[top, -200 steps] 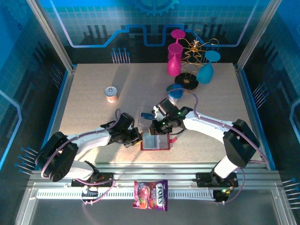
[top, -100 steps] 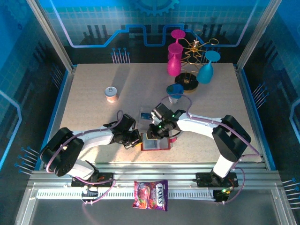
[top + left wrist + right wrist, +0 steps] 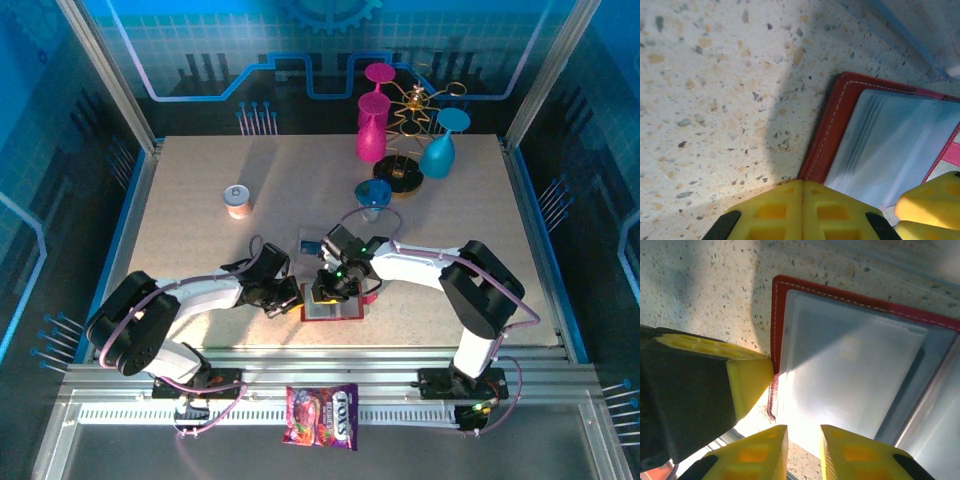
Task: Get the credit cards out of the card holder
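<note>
The dark red card holder (image 3: 335, 306) lies open on the table near the front edge, its greyish clear pockets facing up. A pale credit card (image 3: 852, 355) shows through the top pocket; other cards stay hidden in the layered pockets (image 3: 885, 135). My left gripper (image 3: 294, 297) is shut, and its yellow fingertips (image 3: 802, 186) press against the holder's left red edge (image 3: 827, 135). My right gripper (image 3: 330, 287) hovers over the holder's near left corner, open by a narrow gap (image 3: 804, 440) with nothing between its fingers. The left gripper's yellow finger (image 3: 747, 380) touches the red edge (image 3: 776, 330).
A clear acrylic tray (image 3: 311, 243) sits just behind the holder. A small can (image 3: 237, 200) stands at the left. A blue cup (image 3: 373, 194) and a rack with pink and blue glasses (image 3: 405, 140) stand at the back. A candy bag (image 3: 321, 415) lies on the front rail.
My right gripper has moved down and toward the front left, onto the holder's near corner. The left gripper has stayed at the holder's left edge.
</note>
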You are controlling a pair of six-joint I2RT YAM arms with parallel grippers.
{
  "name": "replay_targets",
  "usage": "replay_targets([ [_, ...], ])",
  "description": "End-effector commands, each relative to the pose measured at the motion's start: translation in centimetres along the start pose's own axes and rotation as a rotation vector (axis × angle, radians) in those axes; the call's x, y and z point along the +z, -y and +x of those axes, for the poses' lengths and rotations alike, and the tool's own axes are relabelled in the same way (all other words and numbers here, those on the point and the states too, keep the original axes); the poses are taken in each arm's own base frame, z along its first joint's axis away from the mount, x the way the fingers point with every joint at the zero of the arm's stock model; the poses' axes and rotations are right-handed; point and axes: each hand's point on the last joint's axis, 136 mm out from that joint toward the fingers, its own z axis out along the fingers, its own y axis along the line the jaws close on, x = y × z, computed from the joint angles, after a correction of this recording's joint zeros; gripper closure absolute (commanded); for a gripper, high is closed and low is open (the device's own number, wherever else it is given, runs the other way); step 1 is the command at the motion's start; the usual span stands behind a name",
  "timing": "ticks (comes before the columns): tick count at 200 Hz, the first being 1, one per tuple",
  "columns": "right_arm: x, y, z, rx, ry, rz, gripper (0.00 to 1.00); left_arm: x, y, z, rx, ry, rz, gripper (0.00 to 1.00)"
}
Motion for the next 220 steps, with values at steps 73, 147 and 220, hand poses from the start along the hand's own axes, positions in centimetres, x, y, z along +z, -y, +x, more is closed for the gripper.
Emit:
replay_targets([
  [73, 0.8, 1.3, 1.1, 0.021, -0.05, 0.064, 0.64, 0.0, -0.4, 0.3, 0.01, -0.018, -0.041, 0.93],
  [147, 0.2, 1.9, 1.0, 0.029, -0.025, 0.064, 0.63, 0.0, -0.5, 0.3, 0.006, -0.02, -0.052, 0.93],
  [220, -0.1, 2.5, 0.9, 0.052, -0.011, 0.025, 0.63, -0.3, -0.2, 0.2, 0.011, -0.018, -0.059, 0.93],
])
